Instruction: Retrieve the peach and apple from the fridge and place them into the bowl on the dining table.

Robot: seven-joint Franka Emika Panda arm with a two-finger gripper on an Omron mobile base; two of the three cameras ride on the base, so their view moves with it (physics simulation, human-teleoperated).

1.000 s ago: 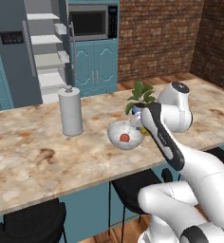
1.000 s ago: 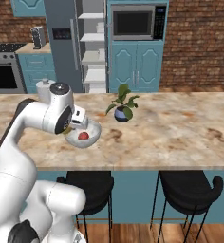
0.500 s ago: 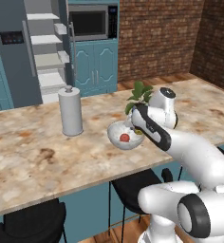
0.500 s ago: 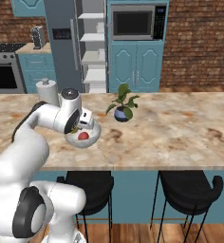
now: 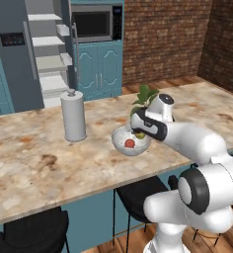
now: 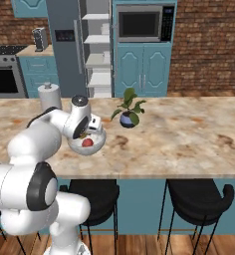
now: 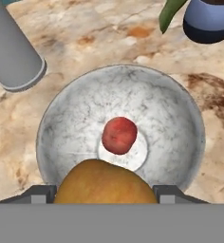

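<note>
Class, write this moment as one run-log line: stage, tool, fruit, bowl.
stage: second fruit over bowl | tool: holding orange-yellow fruit | bowl: red fruit inside | fridge: open

You see the bowl (image 6: 89, 144) on the dining table (image 6: 179, 144), just left of the blue plant pot (image 6: 126, 119). A red fruit (image 6: 87, 142) lies inside the bowl. The gripper (image 6: 87, 130) hangs over the bowl's rim. Behind the bowl, the fridge (image 6: 84, 47) stands open.

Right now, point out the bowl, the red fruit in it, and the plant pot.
bowl (image 7: 175, 118), hand view, bare inner wall
red fruit (image 7: 119, 135), hand view, its middle
plant pot (image 6: 126, 119), right base view, blue side
</note>
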